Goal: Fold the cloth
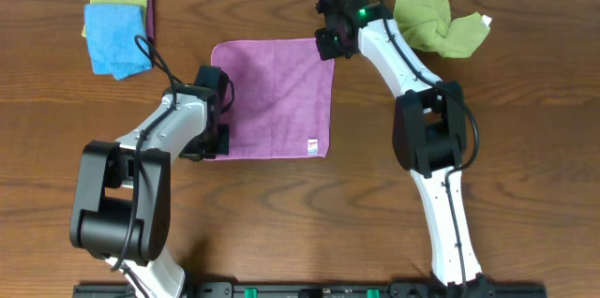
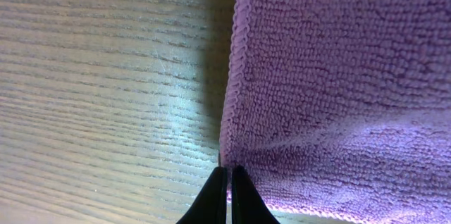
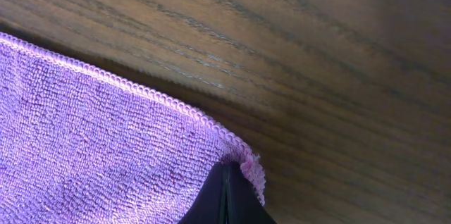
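Wooden bench [image 1: 281, 214], cloth [image 1: 277, 101] flat: left claw [image 2: 229, 182] and right claw [image 3: 225, 190] each clamp a corner at their tips; letting go likely follows.

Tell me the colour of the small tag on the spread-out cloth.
White. The tag sits at one edge of the purple cloth; the overhead view shows it best.

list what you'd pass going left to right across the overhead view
folded blue cloth → left gripper, at the near-left corner of the purple cloth → purple cloth, spread flat → right gripper, at its far-right corner → crumpled green cloth
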`<state>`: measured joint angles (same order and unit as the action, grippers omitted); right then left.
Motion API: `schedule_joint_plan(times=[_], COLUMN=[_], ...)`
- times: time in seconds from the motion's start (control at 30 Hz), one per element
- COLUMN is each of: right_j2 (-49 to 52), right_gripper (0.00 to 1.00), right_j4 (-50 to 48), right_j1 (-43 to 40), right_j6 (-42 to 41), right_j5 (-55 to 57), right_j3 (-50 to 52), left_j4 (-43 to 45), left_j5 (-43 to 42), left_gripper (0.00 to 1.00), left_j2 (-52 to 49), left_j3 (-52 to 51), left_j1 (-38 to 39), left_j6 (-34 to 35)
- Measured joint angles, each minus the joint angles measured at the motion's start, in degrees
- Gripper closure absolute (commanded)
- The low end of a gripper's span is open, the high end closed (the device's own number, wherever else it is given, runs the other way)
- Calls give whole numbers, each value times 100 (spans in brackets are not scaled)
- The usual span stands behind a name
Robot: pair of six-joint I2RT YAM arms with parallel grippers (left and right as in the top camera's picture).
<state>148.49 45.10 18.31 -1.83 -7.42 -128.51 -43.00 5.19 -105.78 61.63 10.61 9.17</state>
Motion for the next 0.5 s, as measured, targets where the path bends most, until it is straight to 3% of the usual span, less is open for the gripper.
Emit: schedule_joint_plan(times=[0.1, 0.13, 0.17, 0.2, 0.27, 0.5], right_j2=[0, 0, 2, 2, 2, -354], right_gripper=[99, 88, 64, 48, 29, 18], right_j4=[28, 59, 90, 168, 328, 1399], right_j1=[-2, -9, -13, -26, -46, -72], right_j6=[0, 0, -17, 7, 17, 192], right_j5=[-28, -57, -79, -146, -275, -483], right_j3=[-33, -74, -109, -197, -437, -1517], left_j4=[42, 61, 81, 96, 111, 238], left_j5=[0, 0, 0, 0, 0, -2], left_gripper=[94, 94, 94, 94, 94, 94], left_j2=[2, 2, 2, 2, 2, 2], left_j3=[0, 0, 0, 0, -2, -2], left_j1=[0, 0, 0, 0, 0, 0], left_j6=[17, 33, 50, 94, 142, 179])
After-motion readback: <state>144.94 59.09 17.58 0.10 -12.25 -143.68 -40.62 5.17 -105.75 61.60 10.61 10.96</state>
